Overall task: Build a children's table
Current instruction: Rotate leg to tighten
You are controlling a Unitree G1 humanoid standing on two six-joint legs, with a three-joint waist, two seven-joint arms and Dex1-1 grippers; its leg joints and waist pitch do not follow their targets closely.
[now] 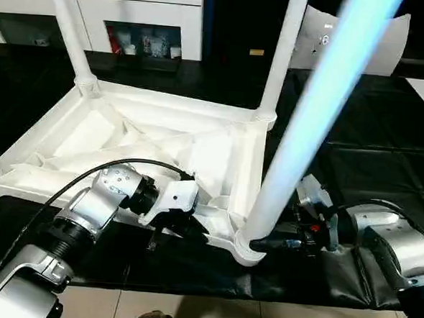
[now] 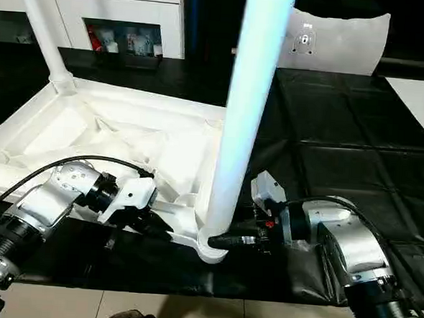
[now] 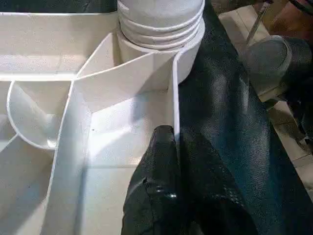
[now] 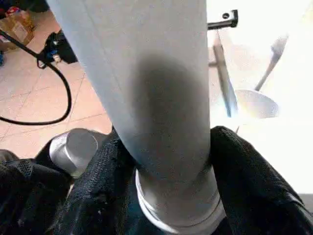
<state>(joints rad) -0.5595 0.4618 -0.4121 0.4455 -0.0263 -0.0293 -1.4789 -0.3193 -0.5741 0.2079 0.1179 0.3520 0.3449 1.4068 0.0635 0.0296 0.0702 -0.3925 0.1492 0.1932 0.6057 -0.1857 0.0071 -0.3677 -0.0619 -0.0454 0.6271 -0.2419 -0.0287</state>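
With the left fingers [image 3: 168, 147] pinching shut on the rim of the upturned table top [image 1: 98, 134] lying on the black mat [image 2: 342, 145], and the right fingers [image 4: 244, 166] straddling the near-corner leg [image 1: 300, 128] at its collar, the leg is risking tilting and jamming in its socket.

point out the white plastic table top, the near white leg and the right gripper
white plastic table top [image 1: 76, 140], left eye view, ribbed underside
near white leg [image 1: 300, 128], left eye view, mid-shaft
right gripper [image 4: 164, 161], right wrist view, between the fingertips

A black sheet [image 2: 343, 131] covers the floor before a white cabinet [image 1: 134, 14]; tiles [image 1: 260, 317] nearest.
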